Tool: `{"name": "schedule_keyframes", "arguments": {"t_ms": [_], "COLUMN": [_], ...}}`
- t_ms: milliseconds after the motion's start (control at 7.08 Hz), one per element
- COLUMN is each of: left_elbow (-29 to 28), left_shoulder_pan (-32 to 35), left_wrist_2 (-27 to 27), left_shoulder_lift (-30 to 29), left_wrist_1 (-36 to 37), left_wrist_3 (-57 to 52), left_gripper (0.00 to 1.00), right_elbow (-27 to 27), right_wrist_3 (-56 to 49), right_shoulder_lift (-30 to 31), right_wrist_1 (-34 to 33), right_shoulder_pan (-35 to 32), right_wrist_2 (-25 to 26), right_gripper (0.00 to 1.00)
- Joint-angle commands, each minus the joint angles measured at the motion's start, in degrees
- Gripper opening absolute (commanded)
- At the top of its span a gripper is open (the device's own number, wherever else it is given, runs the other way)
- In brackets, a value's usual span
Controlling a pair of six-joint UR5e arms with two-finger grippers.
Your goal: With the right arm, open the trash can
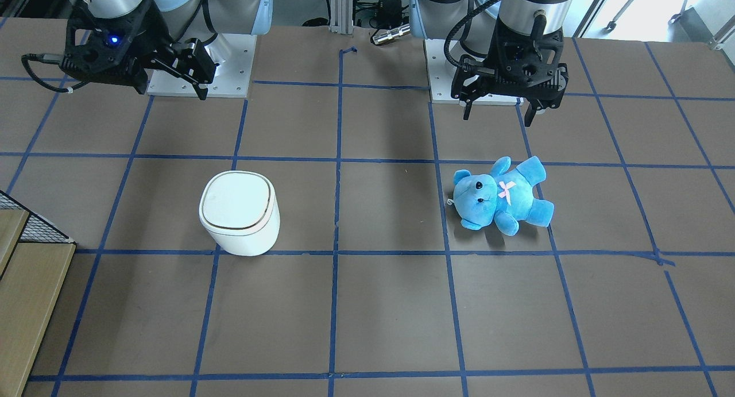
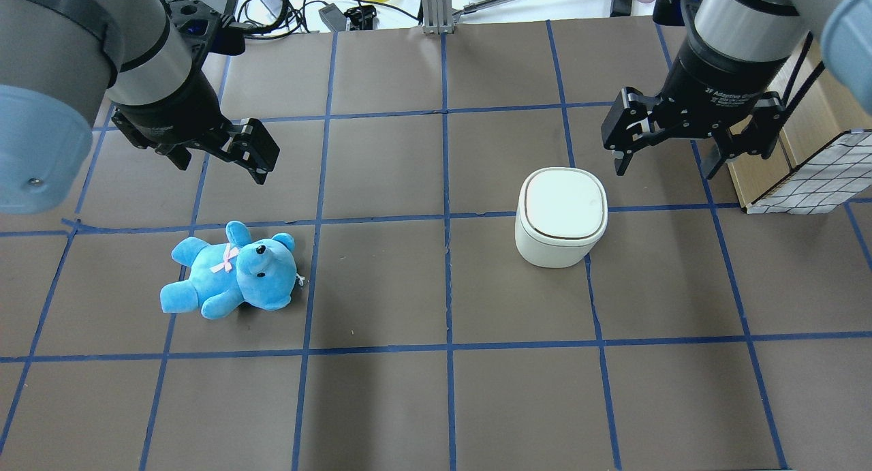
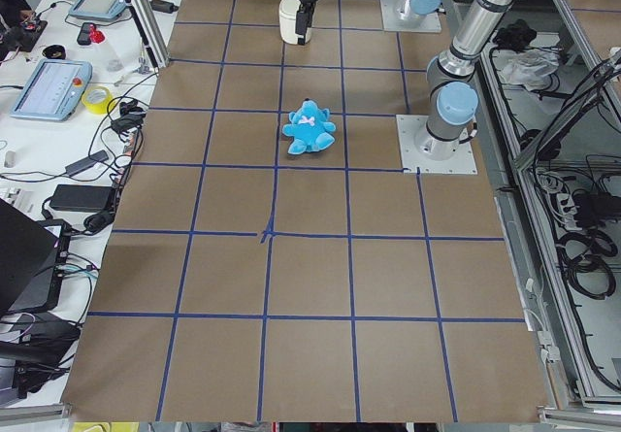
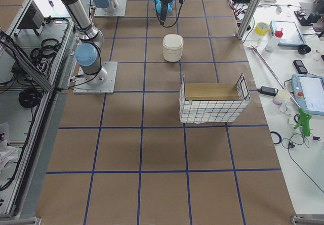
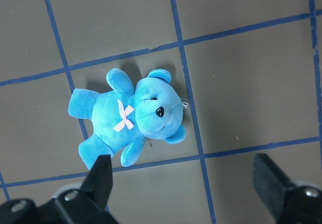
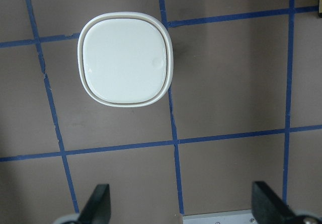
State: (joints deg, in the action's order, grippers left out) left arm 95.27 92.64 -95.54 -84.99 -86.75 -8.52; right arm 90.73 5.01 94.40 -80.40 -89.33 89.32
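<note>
Big brown desk (image 2: 381, 403) taped in blue; right arm (image 2: 739, 21) hanging over its right half; trash can (image 2: 560, 215) upright there, lid shut; gripper (image 2: 662, 171) spread, empty, raised just beside it; I'd centre over the lid, press gently, avoid tipping.

free room above and around the trash can (image 2: 560, 215), wire basket (image 2: 811, 178) beyond the right hand (image 2: 665, 172)
</note>
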Motion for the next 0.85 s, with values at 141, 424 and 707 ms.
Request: {"name": "schedule_keyframes", "arguments": {"t_ms": [141,424,707], "left_elbow": [0.0,0.0,0.0], "left_shoulder_pan": [0.0,0.0,0.0], "left_wrist_2": [0.0,0.0,0.0], "left_shoulder_lift": [0.0,0.0,0.0], "left_wrist_1": [0.0,0.0,0.0], "left_wrist_3": [0.0,0.0,0.0], "left_gripper": [1.0,1.0,1.0], "right_elbow": [0.06,0.14,0.41], "right_wrist_3": [0.0,-0.09,0.0], "right_shoulder_lift": [0.08,0.08,-0.01], "right_wrist_1": [-0.02,-0.02,-0.11], "right_shoulder_pan": [-0.05,-0.23,-0.05], "right_wrist_2": [-0.11,-0.54,-0.2], "right_gripper": [1.0,1.0,1.0]}}
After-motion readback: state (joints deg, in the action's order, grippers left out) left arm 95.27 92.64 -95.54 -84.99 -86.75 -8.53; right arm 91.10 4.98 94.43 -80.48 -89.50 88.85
